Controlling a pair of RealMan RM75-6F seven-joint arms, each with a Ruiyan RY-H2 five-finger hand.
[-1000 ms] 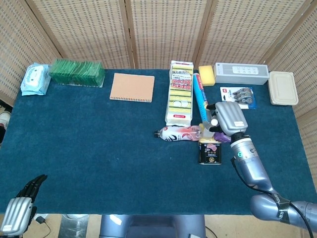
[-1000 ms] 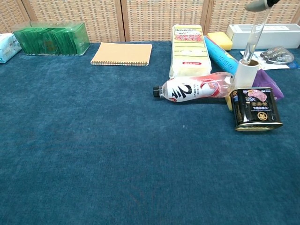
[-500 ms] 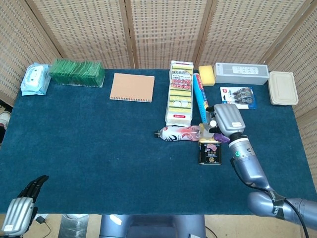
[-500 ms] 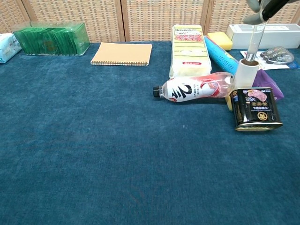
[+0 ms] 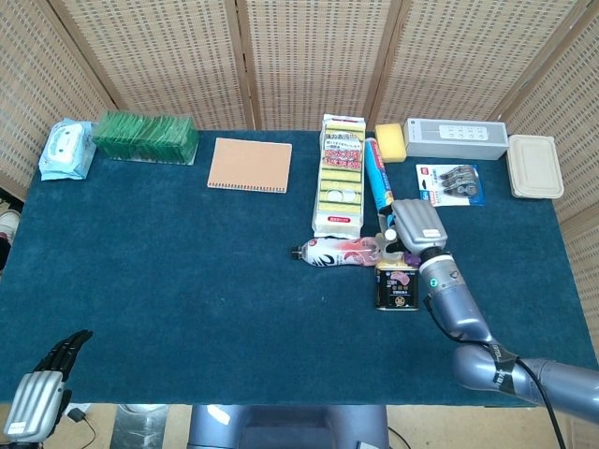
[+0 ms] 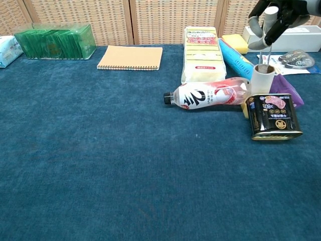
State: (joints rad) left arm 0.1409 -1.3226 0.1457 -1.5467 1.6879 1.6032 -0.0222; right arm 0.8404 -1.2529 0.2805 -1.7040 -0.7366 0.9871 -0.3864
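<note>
My right hand (image 5: 416, 224) hangs over the cluster at the table's right middle; in the chest view this right hand (image 6: 275, 19) grips the white handle of a lint roller (image 6: 262, 78). The roller stands upright on its white roll, just behind a black can (image 6: 273, 117) and beside a pink-labelled bottle (image 6: 208, 94) lying on its side. A purple pouch (image 6: 287, 89) lies under the roller's far side. My left hand (image 5: 37, 398) hangs off the table's near left corner, fingers stretched out, holding nothing.
A yellow sponge pack (image 5: 341, 175), blue tube (image 5: 377, 175), yellow sponge (image 5: 390, 142), grey box (image 5: 456, 138), tape card (image 5: 451, 182) and beige lidded box (image 5: 534, 166) fill the back right. Notebook (image 5: 249, 165), green box (image 5: 145, 137) and wipes (image 5: 67, 150) line the back left.
My right hand has moved left and down, coming into the chest view. The roller's handle has swung from leaning right to nearly upright. The left hand has stayed put.
</note>
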